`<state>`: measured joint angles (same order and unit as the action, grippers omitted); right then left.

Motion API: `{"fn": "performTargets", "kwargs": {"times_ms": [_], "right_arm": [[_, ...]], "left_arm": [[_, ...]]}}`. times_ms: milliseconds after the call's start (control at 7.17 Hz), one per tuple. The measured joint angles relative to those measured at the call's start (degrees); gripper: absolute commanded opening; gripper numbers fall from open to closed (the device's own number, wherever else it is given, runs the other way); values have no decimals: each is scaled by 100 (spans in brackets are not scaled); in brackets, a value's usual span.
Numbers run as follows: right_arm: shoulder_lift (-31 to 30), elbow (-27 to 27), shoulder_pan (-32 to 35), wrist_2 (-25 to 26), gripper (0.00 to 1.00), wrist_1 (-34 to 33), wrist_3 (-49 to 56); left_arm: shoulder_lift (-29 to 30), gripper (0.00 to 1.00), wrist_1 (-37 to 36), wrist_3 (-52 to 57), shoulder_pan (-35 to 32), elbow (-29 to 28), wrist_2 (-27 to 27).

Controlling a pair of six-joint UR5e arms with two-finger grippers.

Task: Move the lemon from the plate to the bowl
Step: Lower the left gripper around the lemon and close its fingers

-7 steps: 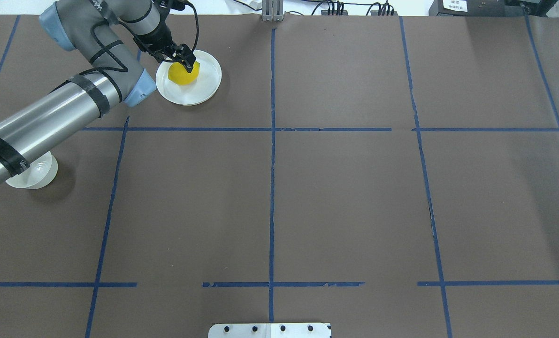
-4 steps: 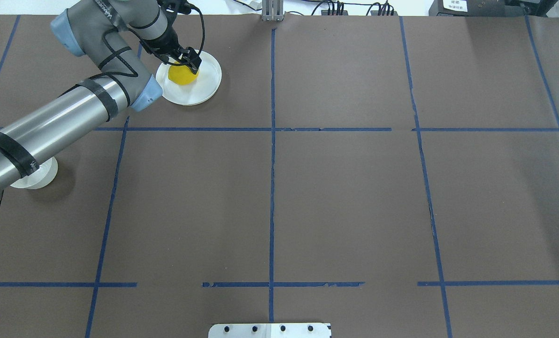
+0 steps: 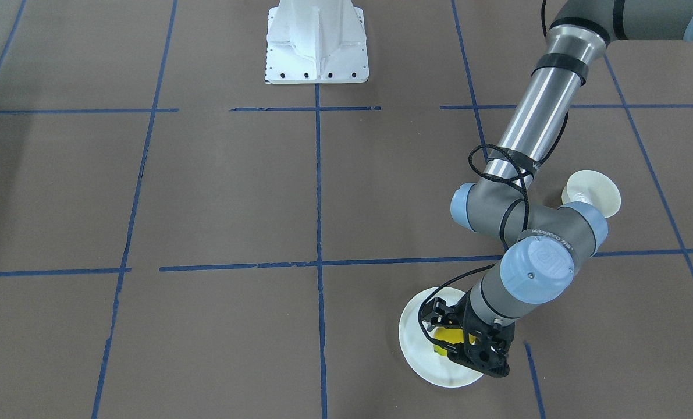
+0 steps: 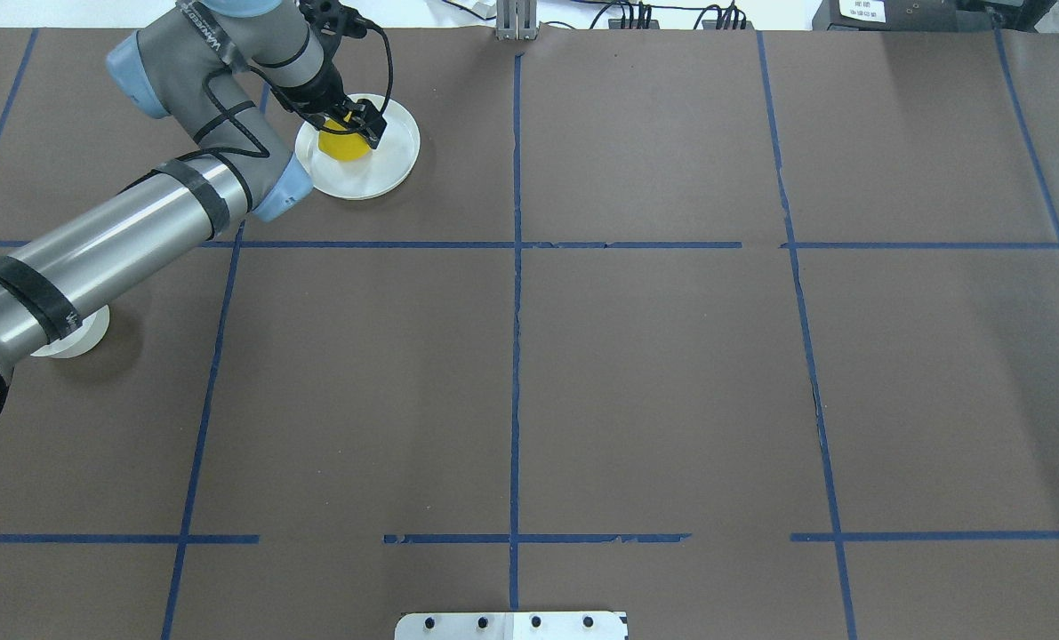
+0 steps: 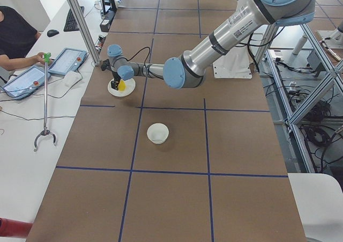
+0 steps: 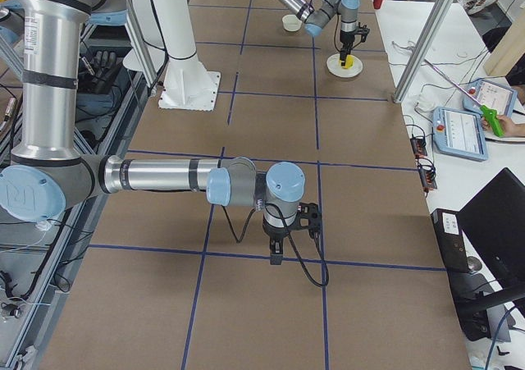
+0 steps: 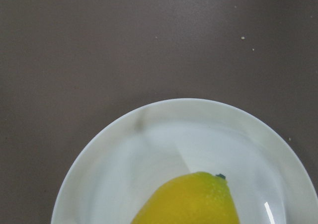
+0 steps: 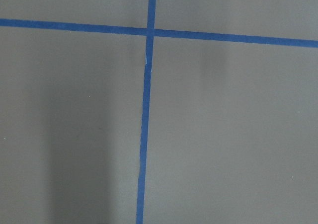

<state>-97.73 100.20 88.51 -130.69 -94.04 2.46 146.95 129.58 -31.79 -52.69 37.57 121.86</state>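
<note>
**Clerk:** Surface?

**Checker:** One table [image 4: 671, 356], flat, under matt brown sheeting. It was ruled into rectangles with blue tape [image 4: 516, 356], frayed in places.

**Clerk:** Task item?

**Checker:** One lemon [image 7: 191, 201], oval, bright yellow, with finely pitted skin and a small dark nub at its tip. It lay on the plate [image 7: 99, 149], which was round, flat and white, with a shallow rim and a smooth, faintly shiny face.

**Clerk:** Pincers?

**Checker:** The left gripper [image 4: 351, 132], a black open frame, pointed down over the plate with a finger on either side of the lemon. Whether the fingers pressed the fruit or stood clear of it could not be told. The right gripper [image 6: 276, 259], also black, pointed down high over bare sheeting, well apart from the plate. Only the side camera showed it, so how far it was open could not be told.

**Clerk:** Bowl?

**Checker:** One bowl [image 5: 157, 133], small, deep, round and white, glossy inside. It stood upright, well apart from the plate. In the overhead view the left arm [image 4: 120, 240], grey and silver metal banded with black tape, partly hid it.

**Clerk:** Room?

**Checker:**
- A white metal pedestal [image 3: 317, 43] stood on the table.
- An aluminium frame post [image 5: 80, 22] stood at the table's edge.
- A white side bench [image 5: 21, 145] carried two tablets [image 5: 67, 61] and a long grabber tool [image 5: 45, 100].
</note>
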Motion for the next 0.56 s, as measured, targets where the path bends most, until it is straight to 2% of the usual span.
{"fn": "performTargets", "kwargs": {"times_ms": [140,279,419,558], "right_arm": [[0,-1,0,0,100,0,0],[0,-2,0,0,100,0,0],[0,-4,0,0,100,0,0],[0,-6,0,0,100,0,0]], "left_arm": [[0,87,4,-48,19,-2,-3],[0,58,5,-97,26,-4,-4],[0,22,4,-155,27,-3,-4],[1,0,4,-203,22,8,-5]]}}
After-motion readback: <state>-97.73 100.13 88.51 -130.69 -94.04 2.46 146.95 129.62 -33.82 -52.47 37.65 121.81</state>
